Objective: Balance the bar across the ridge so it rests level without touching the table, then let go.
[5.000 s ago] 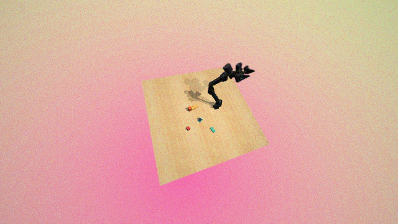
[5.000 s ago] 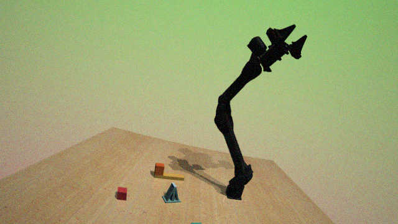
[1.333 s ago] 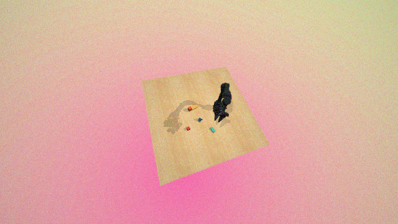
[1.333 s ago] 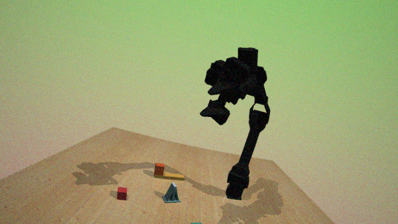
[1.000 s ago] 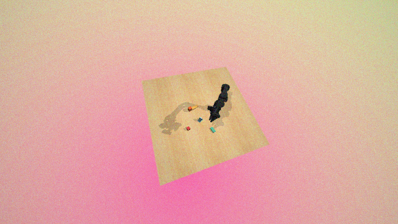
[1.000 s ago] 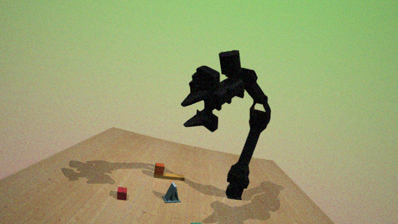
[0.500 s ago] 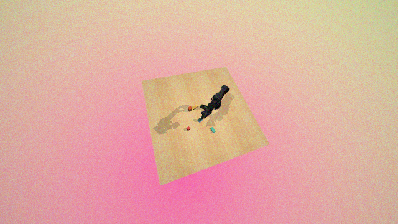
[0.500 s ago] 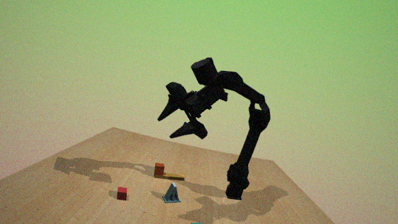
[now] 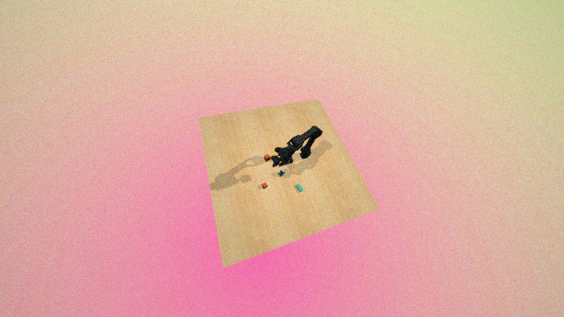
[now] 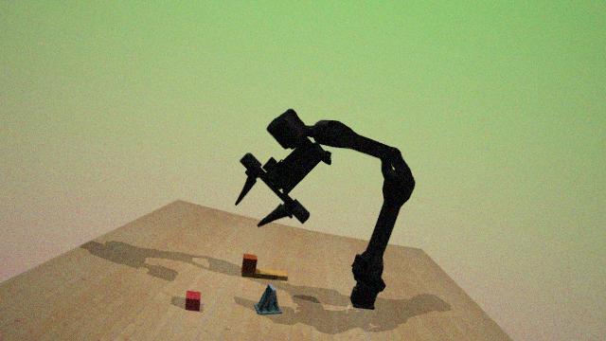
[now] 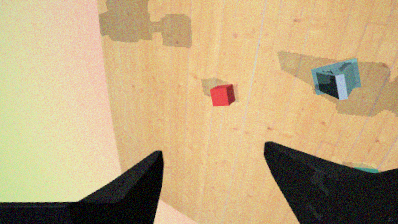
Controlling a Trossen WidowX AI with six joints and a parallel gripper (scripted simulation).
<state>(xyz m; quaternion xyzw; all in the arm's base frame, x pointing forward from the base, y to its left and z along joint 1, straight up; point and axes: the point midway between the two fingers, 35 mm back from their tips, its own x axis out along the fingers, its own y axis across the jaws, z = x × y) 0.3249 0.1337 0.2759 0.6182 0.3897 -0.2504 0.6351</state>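
Note:
The yellow bar (image 9: 274, 154) (image 10: 274, 275) lies low on the table, with an orange block (image 9: 267, 157) (image 10: 249, 265) at its left end in the exterior view. In the top view the arm partly hides the bar; the wrist view does not show it. The blue-grey ridge (image 9: 281, 173) (image 10: 268, 302) (image 11: 342, 86) stands on the table with nothing across its top. My gripper (image 10: 247, 215) (image 11: 214, 153) is open and empty, high above the table, tilted down and to the left in the exterior view.
A red cube (image 9: 264, 186) (image 10: 193, 301) (image 11: 222, 95) stands on the table (image 9: 247, 229) (image 10: 137, 303), left of the ridge in the exterior view. A teal block (image 9: 300, 187) (image 11: 368, 170) lies on another side of the ridge, partly hidden by a finger in the wrist view.

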